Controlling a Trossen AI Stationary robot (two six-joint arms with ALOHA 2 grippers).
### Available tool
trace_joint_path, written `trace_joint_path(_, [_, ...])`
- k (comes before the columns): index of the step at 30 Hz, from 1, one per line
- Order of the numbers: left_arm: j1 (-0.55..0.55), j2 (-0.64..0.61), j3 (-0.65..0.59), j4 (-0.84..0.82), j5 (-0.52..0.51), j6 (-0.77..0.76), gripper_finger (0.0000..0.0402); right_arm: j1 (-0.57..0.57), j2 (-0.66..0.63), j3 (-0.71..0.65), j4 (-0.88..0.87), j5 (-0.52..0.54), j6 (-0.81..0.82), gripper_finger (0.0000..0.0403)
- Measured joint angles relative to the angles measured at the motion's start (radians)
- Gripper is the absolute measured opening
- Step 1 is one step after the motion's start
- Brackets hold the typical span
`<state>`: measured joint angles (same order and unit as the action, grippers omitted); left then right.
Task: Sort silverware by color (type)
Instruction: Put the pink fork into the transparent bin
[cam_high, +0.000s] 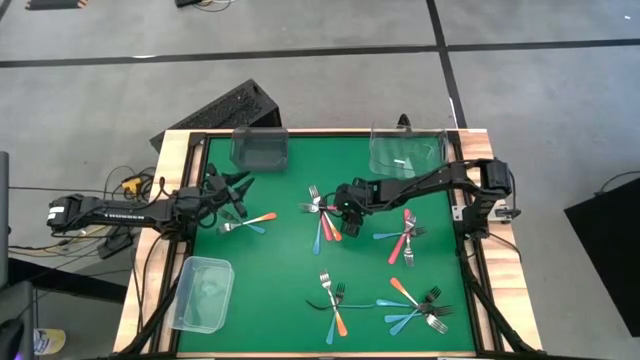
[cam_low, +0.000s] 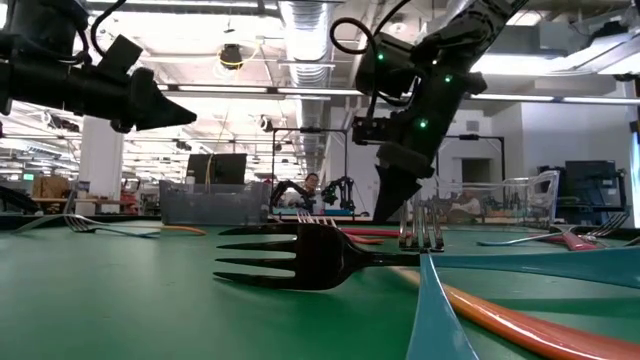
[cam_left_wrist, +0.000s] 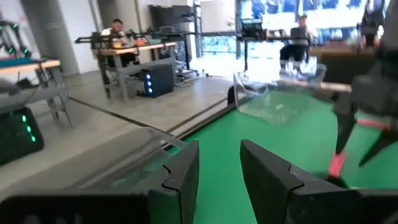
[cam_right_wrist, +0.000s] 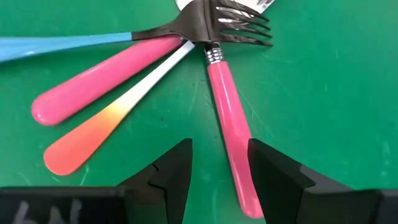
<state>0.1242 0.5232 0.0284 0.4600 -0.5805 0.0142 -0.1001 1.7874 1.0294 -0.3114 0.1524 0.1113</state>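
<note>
Several small forks with pink, orange or blue handles lie in loose heaps on the green mat. My right gripper (cam_high: 343, 204) (cam_right_wrist: 217, 167) is open and points down, low over the middle heap (cam_high: 322, 215). Its fingers stand on either side of a pink-handled fork (cam_right_wrist: 231, 124), which lies flat beside another pink handle (cam_right_wrist: 93, 90), an orange-tipped handle (cam_right_wrist: 87, 146) and a blue one (cam_right_wrist: 56, 45). My left gripper (cam_high: 237, 190) (cam_left_wrist: 219, 171) is open and held above the table near the left heap (cam_high: 246, 223).
A dark-tinted container (cam_high: 260, 148) and a clear one (cam_high: 405, 150) stand at the far edge, and a clear tub (cam_high: 203, 293) sits near the left front. More fork heaps lie at right (cam_high: 404, 237) and along the near side (cam_high: 335, 300) (cam_high: 415, 305). People sit at desks beyond the table.
</note>
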Motion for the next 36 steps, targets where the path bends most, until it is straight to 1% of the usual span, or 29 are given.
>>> trace_joint_path(5, [0.000,0.000,0.000,0.011,0.011,-0.118,0.0110,0.000,0.000,0.000,-0.008,0.003,-0.003,0.0185])
trace_joint_path(12, [0.000,0.000,0.000,0.011,0.195,-0.137,0.0110,-0.012,0.000,0.000,0.003,0.010,-0.063,0.0185])
trace_joint_path(15, [0.000,0.000,0.000,0.007,0.238,-0.171,0.0110,-0.034,0.000,0.000,0.015,0.010,-0.111,0.0185])
trace_joint_path(18, [0.000,0.000,0.000,0.004,0.233,-0.190,0.0110,-0.057,0.000,0.000,0.045,-0.015,-0.143,0.0185])
trace_joint_path(21, [0.000,0.000,0.000,0.004,0.227,-0.193,0.0110,-0.077,0.000,0.000,0.103,-0.091,-0.148,0.0185])
trace_joint_path(23, [0.000,0.000,0.000,0.005,0.220,-0.193,0.0110,-0.081,0.000,0.000,0.142,-0.119,-0.156,0.0185])
trace_joint_path(27, [0.000,0.000,0.000,0.005,0.175,-0.188,0.0110,-0.082,0.000,0.000,0.182,-0.125,-0.165,0.0185])
trace_joint_path(31, [0.000,0.000,0.000,0.006,0.153,-0.185,0.0110,-0.086,0.004,0.000,0.194,-0.126,-0.167,0.0185])
trace_joint_path(36, [0.000,0.000,0.000,0.004,0.139,-0.179,0.0110,-0.079,0.077,-0.002,0.227,-0.125,-0.141,0.0185])
